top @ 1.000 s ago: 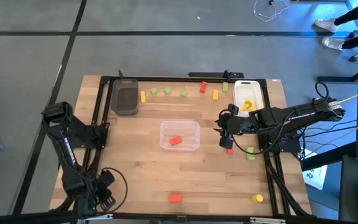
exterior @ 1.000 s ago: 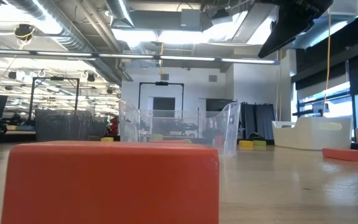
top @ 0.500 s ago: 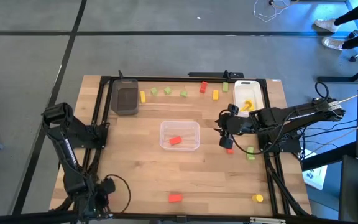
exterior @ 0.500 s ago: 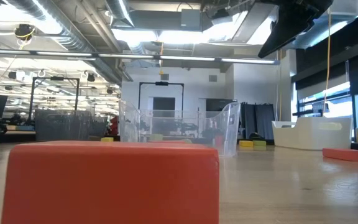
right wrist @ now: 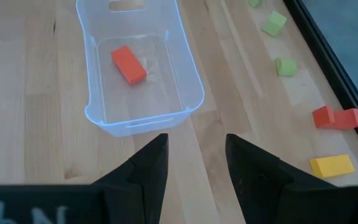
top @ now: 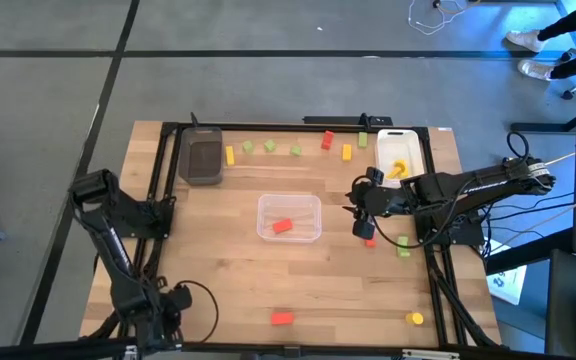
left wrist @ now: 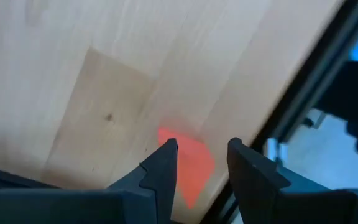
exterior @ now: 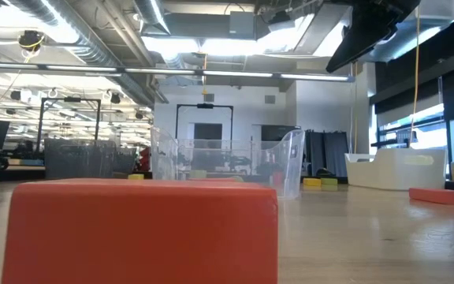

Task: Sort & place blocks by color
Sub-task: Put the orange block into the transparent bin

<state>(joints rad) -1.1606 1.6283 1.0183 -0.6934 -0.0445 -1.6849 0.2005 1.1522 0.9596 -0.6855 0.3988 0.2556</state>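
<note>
A red block (left wrist: 188, 168) lies on the wood close to the table's near left corner, and my left gripper (left wrist: 201, 152) hangs open over it, pointing steeply down, one finger on either side. In the high view that gripper (top: 163, 308) hides this block. My right gripper (top: 362, 215) hovers open and holds nothing, to the right of the clear tray (top: 289, 217), above another red block (top: 370, 241). A red block (right wrist: 128, 64) lies flat inside the clear tray. Red, yellow and green blocks lie along the far edge (top: 296, 150).
The dark grey tray (top: 202, 158) stands at the far left. The white tray (top: 401, 155) at the far right holds a yellow block (top: 398, 168). A red block (top: 282, 318) and a yellow block (top: 415, 318) lie near the front edge, and a green block (top: 403, 245) lies at the right.
My left gripper has shifted slightly at the table's near left corner, sinking a little, and its wrist has rolled.
</note>
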